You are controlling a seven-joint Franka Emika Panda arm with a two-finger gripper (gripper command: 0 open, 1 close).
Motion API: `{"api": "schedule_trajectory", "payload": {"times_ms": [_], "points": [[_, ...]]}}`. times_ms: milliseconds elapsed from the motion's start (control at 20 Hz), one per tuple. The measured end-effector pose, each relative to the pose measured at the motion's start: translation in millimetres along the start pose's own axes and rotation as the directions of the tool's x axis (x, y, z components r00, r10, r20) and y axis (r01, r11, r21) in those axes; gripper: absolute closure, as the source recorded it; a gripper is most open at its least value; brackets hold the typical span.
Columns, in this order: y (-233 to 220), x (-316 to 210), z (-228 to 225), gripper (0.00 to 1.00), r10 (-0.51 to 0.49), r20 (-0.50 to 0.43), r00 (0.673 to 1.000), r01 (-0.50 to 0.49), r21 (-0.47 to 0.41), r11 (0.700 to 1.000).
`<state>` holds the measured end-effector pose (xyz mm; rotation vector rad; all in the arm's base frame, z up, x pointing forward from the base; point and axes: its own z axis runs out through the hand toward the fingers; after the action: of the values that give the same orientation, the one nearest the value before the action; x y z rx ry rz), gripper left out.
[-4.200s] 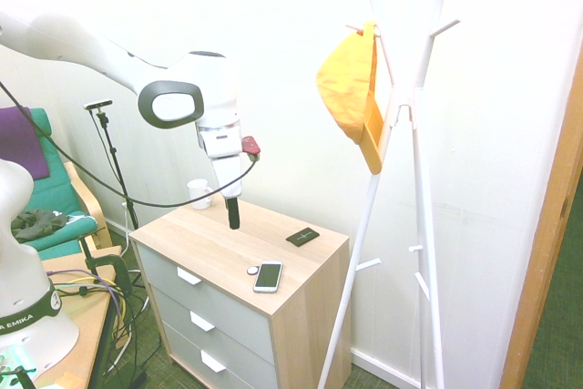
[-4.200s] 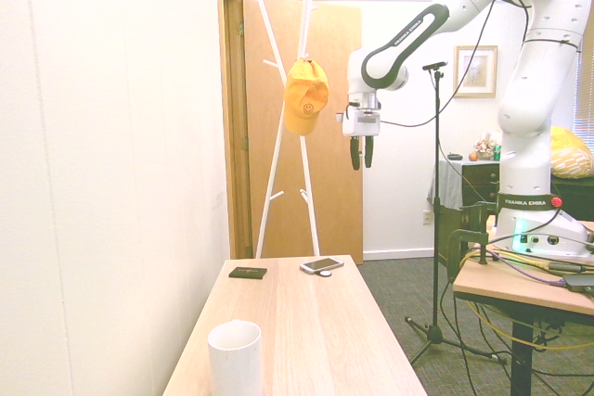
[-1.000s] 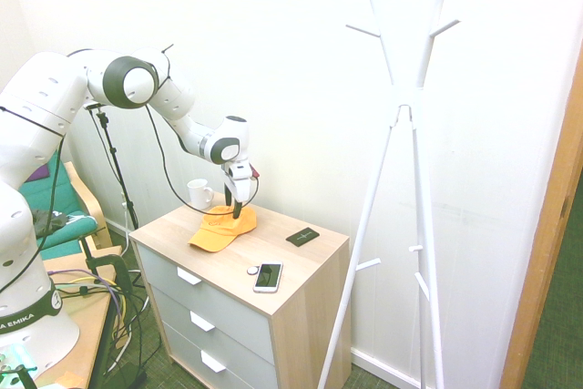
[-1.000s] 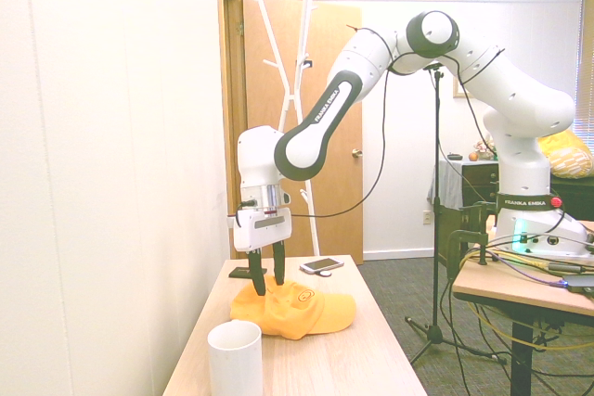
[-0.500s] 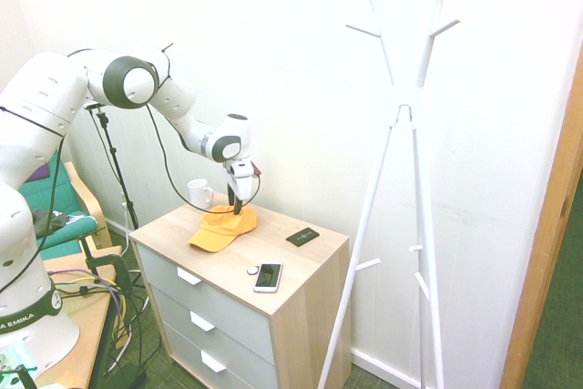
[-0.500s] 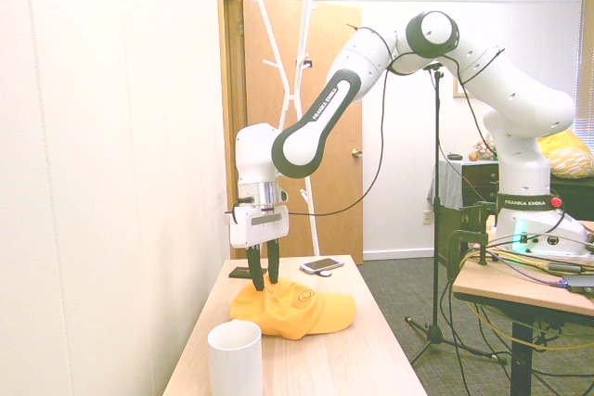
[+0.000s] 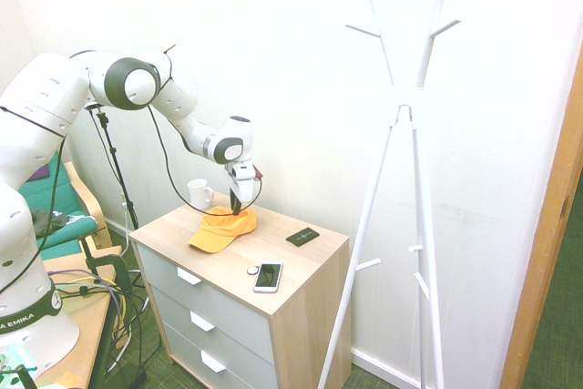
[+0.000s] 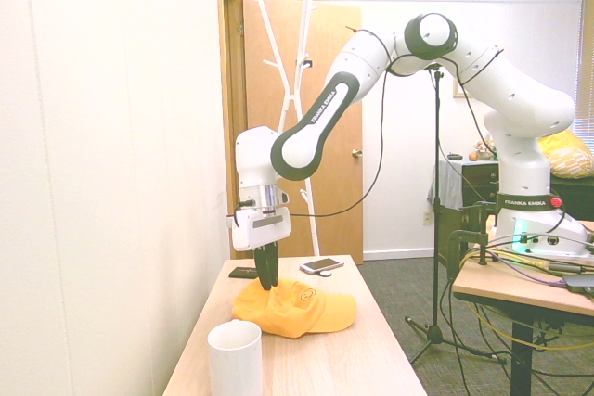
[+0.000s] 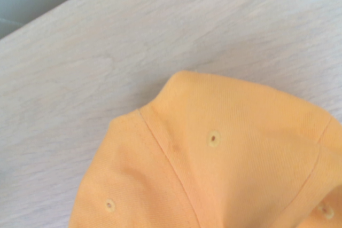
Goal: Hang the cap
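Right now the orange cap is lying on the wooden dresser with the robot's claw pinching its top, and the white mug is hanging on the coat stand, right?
Not quite. The white mug stands on the dresser behind the cap, as the first exterior view shows. The coat stand holds nothing. The gripper does pinch the cap's crown.

The cap (image 7: 221, 228) is a soft orange-yellow baseball cap lying on the wooden top, its brim flat on the wood and pointing away from the wall. A small dark smiley face (image 8: 304, 298) shows on its front panel. Its crown (image 9: 214, 164) looks pinched up where my claw (image 8: 267, 283) meets it, though I can't quite tell how much cloth is caught.
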<state>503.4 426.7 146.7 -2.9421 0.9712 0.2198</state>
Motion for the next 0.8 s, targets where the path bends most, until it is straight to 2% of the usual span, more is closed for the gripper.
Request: {"api": "schedule_trajectory", "payload": {"times_ms": [500,800], "points": [[-1,10,0,1.00,0.009,-0.008,1.000,-0.009,0.005,1.000],[-4,43,-46,1.00,0.049,-0.070,0.996,-0.045,0.059,0.997]]}}
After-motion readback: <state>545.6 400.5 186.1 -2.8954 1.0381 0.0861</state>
